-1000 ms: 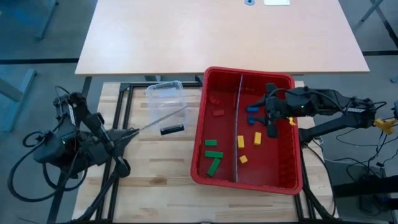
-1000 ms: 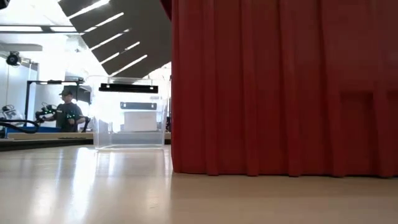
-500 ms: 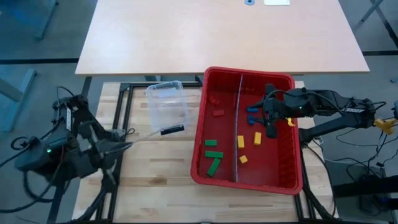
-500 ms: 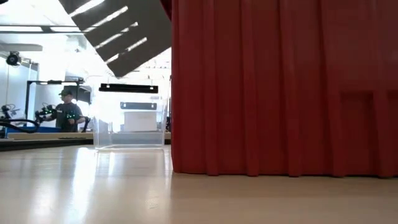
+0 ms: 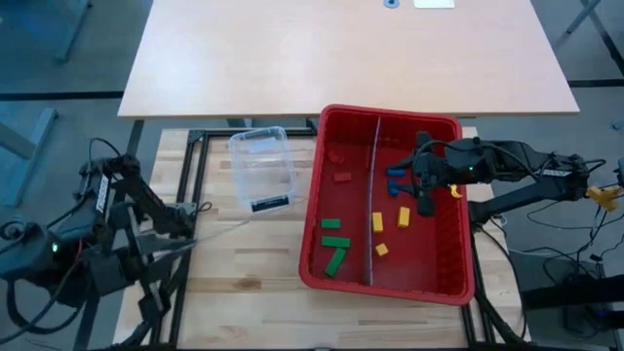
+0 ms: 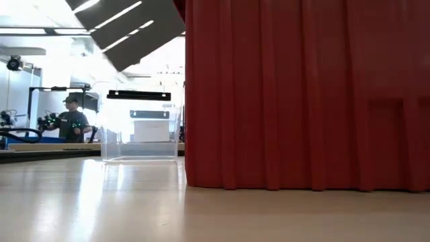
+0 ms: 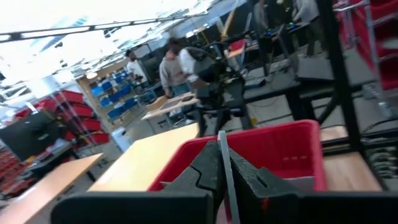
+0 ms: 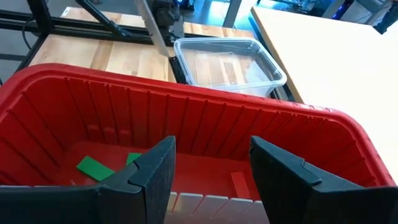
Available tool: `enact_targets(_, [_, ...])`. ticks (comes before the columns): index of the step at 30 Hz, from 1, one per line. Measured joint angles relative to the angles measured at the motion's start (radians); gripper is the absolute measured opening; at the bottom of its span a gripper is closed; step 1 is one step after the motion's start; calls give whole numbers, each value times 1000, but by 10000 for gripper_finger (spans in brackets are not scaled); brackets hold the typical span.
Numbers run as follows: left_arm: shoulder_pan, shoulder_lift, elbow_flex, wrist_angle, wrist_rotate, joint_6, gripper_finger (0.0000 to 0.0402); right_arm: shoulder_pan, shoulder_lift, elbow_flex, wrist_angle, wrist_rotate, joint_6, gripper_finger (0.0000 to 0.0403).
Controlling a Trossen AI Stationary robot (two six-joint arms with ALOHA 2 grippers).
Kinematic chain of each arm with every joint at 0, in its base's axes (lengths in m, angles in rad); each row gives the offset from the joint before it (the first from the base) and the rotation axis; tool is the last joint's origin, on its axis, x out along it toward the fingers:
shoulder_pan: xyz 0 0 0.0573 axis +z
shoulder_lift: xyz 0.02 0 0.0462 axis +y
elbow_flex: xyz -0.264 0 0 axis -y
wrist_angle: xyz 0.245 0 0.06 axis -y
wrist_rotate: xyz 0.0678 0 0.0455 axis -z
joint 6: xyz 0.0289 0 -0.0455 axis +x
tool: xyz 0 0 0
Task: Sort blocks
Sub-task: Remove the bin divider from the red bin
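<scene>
While left end effector (image 5: 190,244) has retreated with divider panel (image 5: 229,227), right end effector (image 5: 425,184) unmoved

red bin (image 6: 302,94) filling the low view, blocks hidden behind its wall, distant people (image 7: 171,65) blurred

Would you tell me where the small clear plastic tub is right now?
In the high view, the clear tub sits on the wooden table just left of the red bin, near its far left corner.

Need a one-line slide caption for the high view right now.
Right pincer open over red bin holding sorted blocks; left pincer shut on grey divider panel.
</scene>
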Motion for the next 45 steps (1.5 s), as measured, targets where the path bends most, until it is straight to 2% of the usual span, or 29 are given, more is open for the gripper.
enact_targets(9, [-69, 46, -64, -171, 6, -289, 0, 0, 0, 0, 0, 0, 3, 185])
enact_targets(19, [-73, 80, -178, -194, 2, -410, 0, 0, 0, -12, -1, -1, 17, 185])
enact_targets(29, [-26, 49, -393, -241, 1, -702, 0, 0, 27, -15, 0, -1, 16, 185])
enact_targets(35, [90, 21, -523, -243, 23, -805, 0, 0, 62, -16, -19, 3, 29, 185])
enact_targets(40, [251, 5, -565, -241, 150, -830, 0, -1, 94, -16, -65, 62, 75, 185])
enact_targets(45, [410, 3, -566, -239, 255, -839, 3, -22, 123, -16, -184, 194, 179, 185])
